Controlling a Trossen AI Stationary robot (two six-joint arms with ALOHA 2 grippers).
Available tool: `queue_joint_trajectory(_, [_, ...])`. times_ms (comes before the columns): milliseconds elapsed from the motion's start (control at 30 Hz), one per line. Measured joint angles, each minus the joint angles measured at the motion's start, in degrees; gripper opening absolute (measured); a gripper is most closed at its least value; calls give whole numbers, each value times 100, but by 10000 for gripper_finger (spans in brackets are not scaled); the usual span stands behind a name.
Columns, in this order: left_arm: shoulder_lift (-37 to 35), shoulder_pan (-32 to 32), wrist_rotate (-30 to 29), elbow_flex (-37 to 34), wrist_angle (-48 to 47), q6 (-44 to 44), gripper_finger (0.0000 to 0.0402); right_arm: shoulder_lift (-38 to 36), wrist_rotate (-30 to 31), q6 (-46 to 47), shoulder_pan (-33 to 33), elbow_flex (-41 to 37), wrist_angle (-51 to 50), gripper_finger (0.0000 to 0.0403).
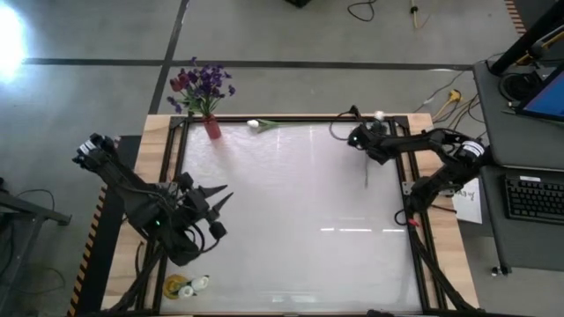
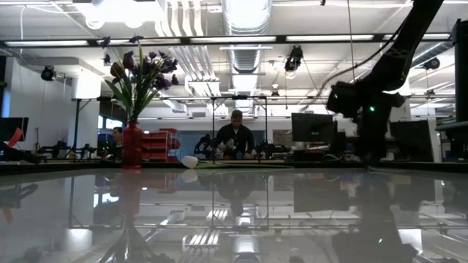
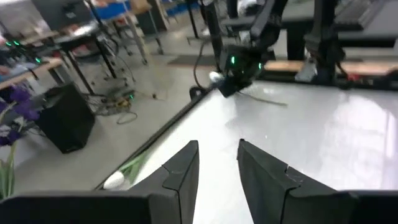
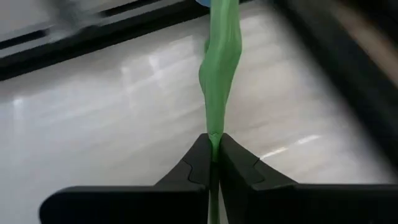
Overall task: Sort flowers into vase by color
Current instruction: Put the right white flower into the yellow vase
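Observation:
A red vase (image 1: 212, 129) stands at the table's far left corner with purple and dark red flowers (image 1: 201, 85) in it; the low view shows it too (image 2: 131, 146). One white tulip (image 1: 255, 124) lies along the far edge, its bud also in the left wrist view (image 3: 114, 181). My right gripper (image 1: 364, 141) is at the far right, shut on the green stem of another white tulip, whose bud (image 1: 379, 114) is at the far edge. My left gripper (image 1: 222, 197) hovers at the left, open with nothing between its fingers (image 3: 184, 168). My right gripper pinches the tulip's green stem (image 4: 215, 138) between its two fingertips, just below a leaf (image 4: 219, 62). The fingers slant down from above and lie across the stem. The stem's lower end (image 1: 367, 176) trails toward the table's near side, low over or on the table.
A black frame (image 1: 291, 117) rims the glossy white table. A small yellow and white object (image 1: 183, 285) lies at the near left corner. A person (image 2: 235, 139) sits in the room behind the table. A desk with a keyboard (image 1: 533, 195) stands to the right.

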Motion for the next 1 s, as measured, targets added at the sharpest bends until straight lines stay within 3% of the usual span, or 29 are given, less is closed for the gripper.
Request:
queue_joint_trajectory(67, [-194,-2,259,35,-380,-159,97,-235,-214,-237,326,80,142,13])
queue_joint_trajectory(267, [-889,9,798,-314,-659,-570,97,-1361,270,-375,1559,66,684,13])
queue_joint_trajectory(400, [-1214,179,802,-819,-446,-953,102,-1857,1,-2122,2552,69,2335,13])
queue_joint_trajectory(467, [-1329,298,804,-1158,-19,-1007,111,-1908,-425,-3076,3039,69,3301,13])
queue_joint_trajectory(600, [-1452,585,991,-1989,2097,-298,141,-1690,-1589,-4339,3782,69,4890,13])
queue_joint_trajectory(733, [-1343,1066,1989,-2943,5569,1353,181,-1117,-2556,-4590,4135,115,6185,13])
queue_joint_trajectory(833, [-988,1538,3121,-3603,8428,2456,206,-561,-3061,-4574,4326,417,6412,13])
queue_joint_trajectory(900, [-666,1802,3559,-3889,9898,2936,215,-187,-3262,-4576,4454,710,6399,13])
queue_joint_trajectory(1000, [-161,2082,3911,-4037,11011,3432,216,274,-3317,-4705,4635,1231,6380,13])
